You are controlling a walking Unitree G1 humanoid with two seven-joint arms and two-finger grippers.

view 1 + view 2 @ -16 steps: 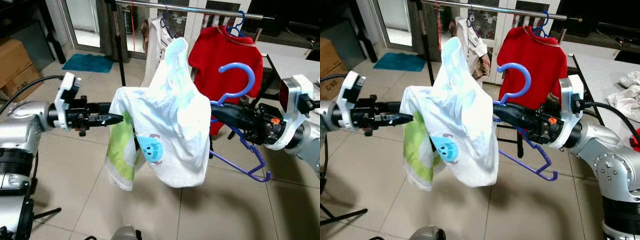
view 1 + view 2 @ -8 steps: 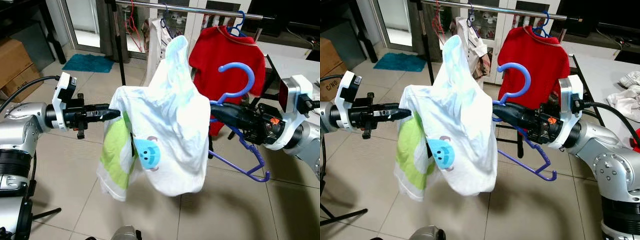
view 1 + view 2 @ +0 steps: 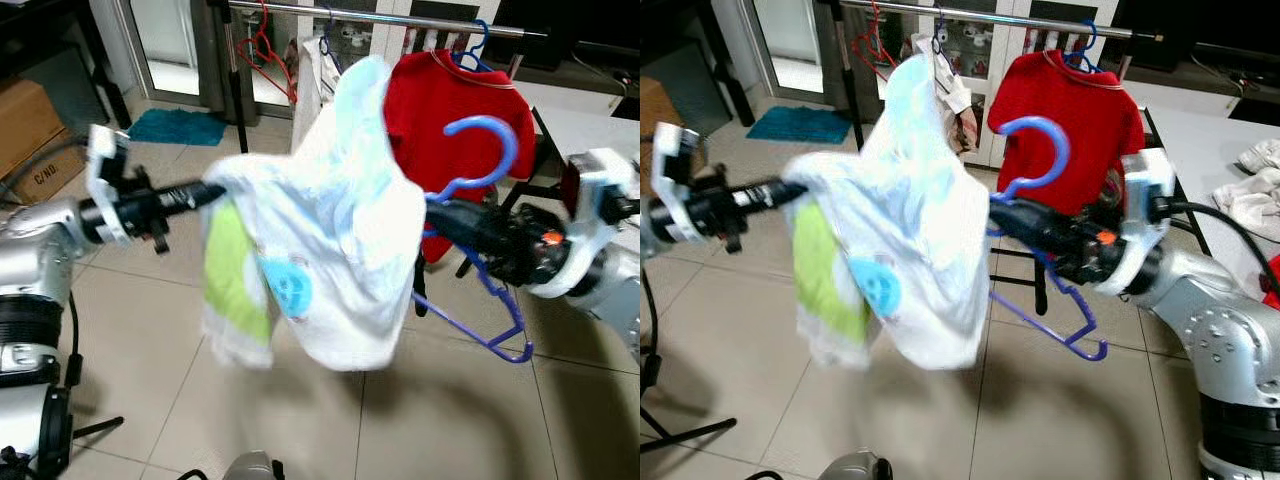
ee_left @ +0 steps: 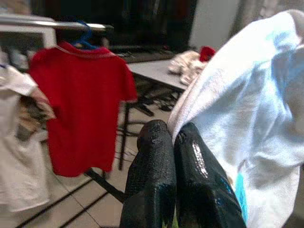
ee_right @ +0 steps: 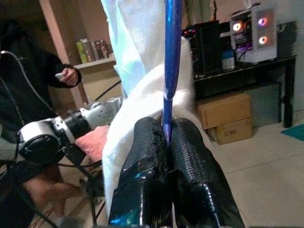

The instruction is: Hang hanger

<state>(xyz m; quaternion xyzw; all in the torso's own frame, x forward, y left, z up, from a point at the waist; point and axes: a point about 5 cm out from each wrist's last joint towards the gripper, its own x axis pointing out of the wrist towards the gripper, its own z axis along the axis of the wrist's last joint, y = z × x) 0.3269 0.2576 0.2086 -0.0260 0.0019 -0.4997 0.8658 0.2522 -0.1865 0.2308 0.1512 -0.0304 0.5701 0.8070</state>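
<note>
A blue plastic hanger (image 3: 482, 148) sticks up from my right gripper (image 3: 437, 212), which is shut on it just below the hook; the blue rod runs between the fingers (image 5: 190, 156). A white garment (image 3: 330, 230) with a green panel and a blue face print drapes over the hanger's left side. My left gripper (image 3: 212, 191) reaches in from the left at the garment's upper edge, fingers (image 4: 156, 166) pressed together on the cloth. Behind, a metal clothes rail (image 3: 400, 18) runs across the top, carrying a red shirt (image 3: 450, 90) on another blue hanger.
Red hangers (image 3: 265, 50) and a pale shirt (image 3: 310, 70) also hang on the rail. A cardboard box (image 3: 30, 120) and a teal mat (image 3: 180, 125) lie at the left, a table (image 3: 590, 130) at the right. A person (image 5: 28, 95) stands behind in the right wrist view.
My left gripper has risen and pulled the garment's edge up and to the left. The hanger in my right gripper has stayed about where it was. The garment is swinging and blurred.
</note>
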